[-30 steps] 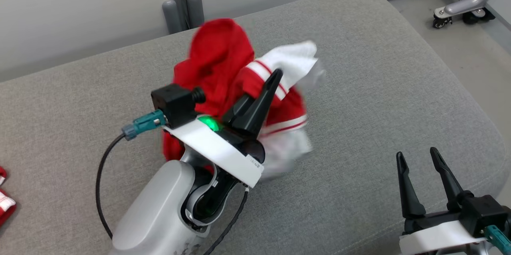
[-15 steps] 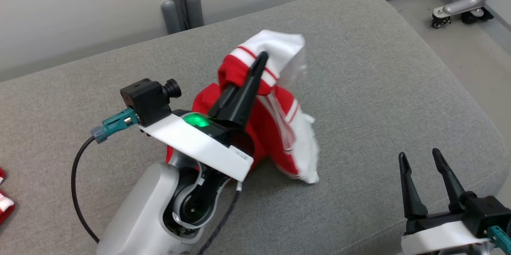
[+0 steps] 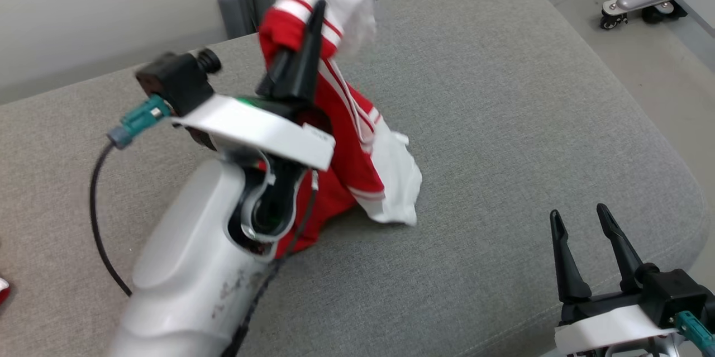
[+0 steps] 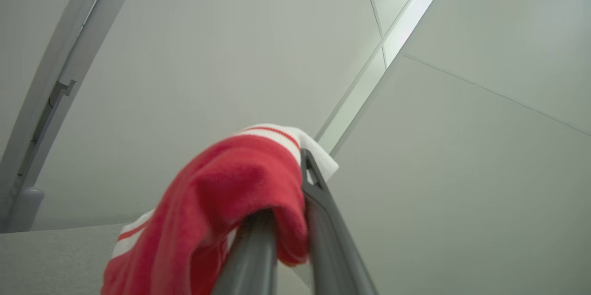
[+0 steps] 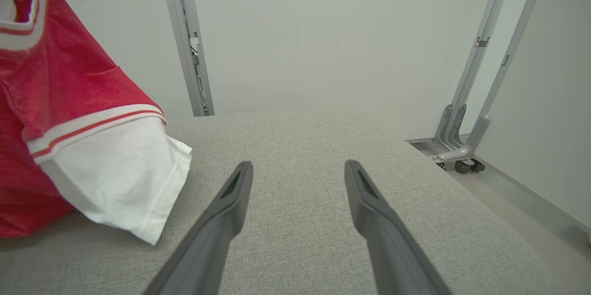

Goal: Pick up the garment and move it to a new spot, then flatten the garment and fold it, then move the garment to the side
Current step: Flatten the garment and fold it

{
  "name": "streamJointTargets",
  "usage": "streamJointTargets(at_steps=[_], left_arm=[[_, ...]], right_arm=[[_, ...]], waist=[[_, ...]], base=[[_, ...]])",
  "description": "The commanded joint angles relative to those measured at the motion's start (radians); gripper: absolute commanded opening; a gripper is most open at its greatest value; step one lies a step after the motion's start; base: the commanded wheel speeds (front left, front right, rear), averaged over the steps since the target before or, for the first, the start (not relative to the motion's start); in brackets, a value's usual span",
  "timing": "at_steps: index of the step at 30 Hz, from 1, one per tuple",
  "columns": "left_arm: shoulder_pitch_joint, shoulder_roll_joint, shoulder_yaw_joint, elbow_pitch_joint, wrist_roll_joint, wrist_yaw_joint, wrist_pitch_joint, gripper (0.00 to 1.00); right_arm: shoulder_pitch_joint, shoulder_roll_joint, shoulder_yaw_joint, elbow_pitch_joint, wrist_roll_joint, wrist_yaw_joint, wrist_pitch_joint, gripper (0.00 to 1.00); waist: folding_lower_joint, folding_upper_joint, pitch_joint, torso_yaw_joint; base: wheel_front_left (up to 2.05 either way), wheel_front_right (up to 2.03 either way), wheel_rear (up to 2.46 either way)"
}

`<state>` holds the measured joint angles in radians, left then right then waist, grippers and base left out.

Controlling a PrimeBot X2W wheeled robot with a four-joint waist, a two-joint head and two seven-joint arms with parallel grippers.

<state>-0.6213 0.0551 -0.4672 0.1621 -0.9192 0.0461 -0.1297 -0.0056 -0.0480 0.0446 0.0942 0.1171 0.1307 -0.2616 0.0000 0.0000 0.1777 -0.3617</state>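
- One red-and-white striped fabric garment [image 3: 352, 156] is gripped at its top fold by the left claw [image 3: 318, 10], whose fingers are clamped together on the cloth.
- The garment hangs below that claw, draping toward the right. Its lower white edge rests on the grey fabric-covered padded surface [image 3: 503, 94].
- The right claw [image 3: 578, 213] has its fingers apart and empty. It sits near the surface's front right corner, well apart from the garment.
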Motion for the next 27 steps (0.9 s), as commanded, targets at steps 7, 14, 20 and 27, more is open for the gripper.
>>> streamJointTargets(at_steps=[7, 14, 20, 27], left_arm=[[-0.124, 0.007, 0.091, 0.110, 0.069, 0.046, -0.112, 0.00], [-0.101, -0.002, 0.077, 0.210, 0.129, 0.043, -0.135, 0.00], [-0.016, -0.003, -0.129, 0.202, 0.021, 0.078, -0.136, 0.00], [0.008, -0.001, -0.414, 0.120, -0.096, 0.093, -0.137, 0.00]], right_arm=[[0.000, -0.004, 0.013, 0.007, -0.006, 0.000, -0.005, 1.00], [-0.030, -0.004, 0.044, 0.009, -0.005, 0.000, -0.005, 1.00], [-0.050, -0.004, 0.078, 0.014, 0.010, 0.000, -0.005, 1.00], [-0.060, -0.004, 0.091, 0.016, 0.052, 0.000, -0.005, 1.00]], waist=[[0.0000, 0.0000, 0.008, 0.002], [0.0000, 0.0000, 0.033, -0.006], [0.0000, 0.0000, 0.084, -0.030], [0.0000, 0.0000, 0.142, -0.068]], base=[[0.00, 0.00, 0.00], [0.00, 0.00, 0.00], [0.00, 0.00, 0.00], [0.00, 0.00, 0.00]])
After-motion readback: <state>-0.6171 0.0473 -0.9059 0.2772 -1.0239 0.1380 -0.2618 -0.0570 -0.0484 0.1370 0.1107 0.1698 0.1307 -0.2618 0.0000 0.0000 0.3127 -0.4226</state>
